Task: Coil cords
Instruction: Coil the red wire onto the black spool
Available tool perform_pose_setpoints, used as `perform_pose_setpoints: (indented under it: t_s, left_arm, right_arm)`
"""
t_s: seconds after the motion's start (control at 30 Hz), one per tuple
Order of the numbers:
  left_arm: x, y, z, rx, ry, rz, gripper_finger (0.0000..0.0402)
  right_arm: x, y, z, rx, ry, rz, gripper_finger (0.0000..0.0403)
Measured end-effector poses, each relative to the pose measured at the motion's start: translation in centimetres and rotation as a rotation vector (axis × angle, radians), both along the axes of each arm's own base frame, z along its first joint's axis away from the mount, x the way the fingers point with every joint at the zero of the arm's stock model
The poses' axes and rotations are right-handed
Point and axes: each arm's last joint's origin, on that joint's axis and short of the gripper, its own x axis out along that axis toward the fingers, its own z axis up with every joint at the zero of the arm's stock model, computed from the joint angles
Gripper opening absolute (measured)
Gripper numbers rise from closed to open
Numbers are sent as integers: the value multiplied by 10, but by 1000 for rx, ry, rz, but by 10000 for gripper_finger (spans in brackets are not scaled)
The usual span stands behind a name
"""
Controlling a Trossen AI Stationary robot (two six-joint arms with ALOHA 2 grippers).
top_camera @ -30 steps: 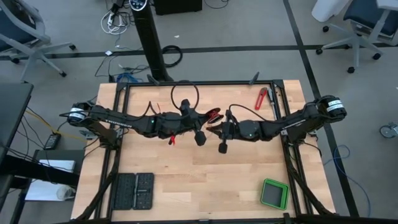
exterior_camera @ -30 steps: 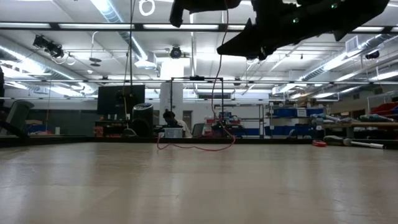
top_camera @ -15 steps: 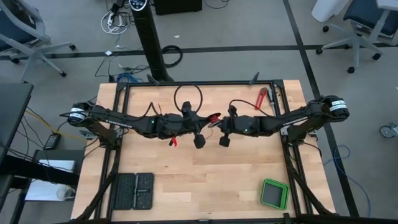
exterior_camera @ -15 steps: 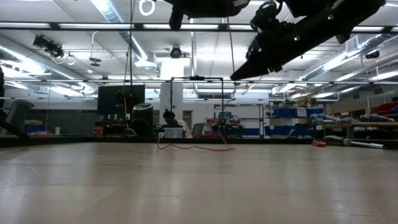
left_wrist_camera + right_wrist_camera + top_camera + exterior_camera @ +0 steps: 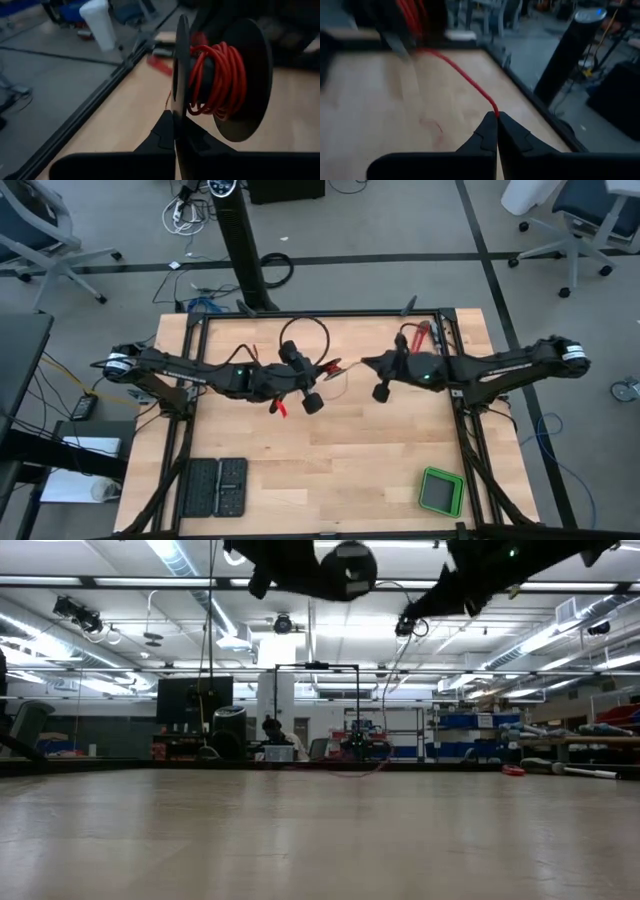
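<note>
Red-handled pliers (image 5: 419, 337) and black cable loop (image 5: 304, 333) behind both arms

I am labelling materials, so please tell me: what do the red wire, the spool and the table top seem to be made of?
Red wire: probably plastic-insulated, smooth and slightly glossy, bending in tight turns.
Spool: dark, matte, thin flat discs; plastic or metal, unclear.
Table top: pale wood or wood laminate, with visible grain lines.
</note>
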Motion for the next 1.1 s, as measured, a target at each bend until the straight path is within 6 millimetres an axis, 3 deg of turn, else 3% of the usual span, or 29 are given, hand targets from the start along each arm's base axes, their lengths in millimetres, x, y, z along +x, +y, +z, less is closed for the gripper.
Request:
perform_pose_setpoints:
  t_s: [0.17, 0.47, 0.83, 1.1]
  left_arm:
    - [0, 11, -12, 5, 97, 33, 1]
    - [7, 16, -27, 10, 155, 42, 1]
    - [14, 20, -35, -8, 147, 66, 1]
    - [22, 23, -33, -43, 39, 112, 1]
  right_arm:
    - [-4, 6, 13, 1, -102, 11, 1]
    - [8, 10, 13, 26, -138, -12, 1]
    - [42, 28, 23, 76, -139, 78, 2]
    - [71, 44, 10, 21, -143, 128, 2]
